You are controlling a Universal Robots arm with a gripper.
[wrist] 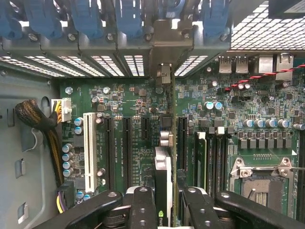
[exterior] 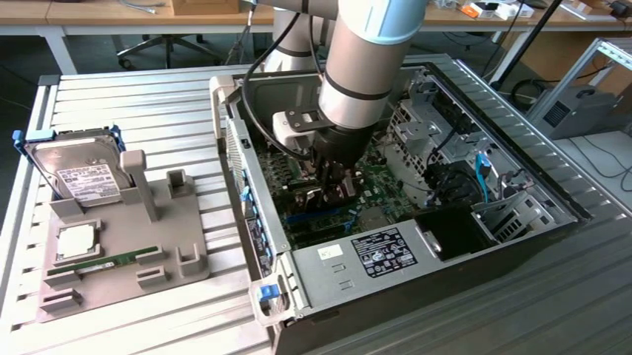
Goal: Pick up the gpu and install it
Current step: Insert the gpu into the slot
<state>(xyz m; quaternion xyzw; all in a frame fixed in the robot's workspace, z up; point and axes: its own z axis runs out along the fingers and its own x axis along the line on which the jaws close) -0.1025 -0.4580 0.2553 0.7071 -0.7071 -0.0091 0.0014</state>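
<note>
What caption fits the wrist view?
Tool gripping the gpu edge-on among the expansion slots of the motherboard.

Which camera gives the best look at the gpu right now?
The wrist view. There the gpu stands edge-on between the fingers of the hand, over the green board. In the exterior view the arm and hand cover most of it inside the computer case.

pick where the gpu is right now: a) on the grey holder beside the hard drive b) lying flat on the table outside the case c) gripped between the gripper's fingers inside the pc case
c: the gpu stands edge-on in the gripper, down by the motherboard slots.
</note>
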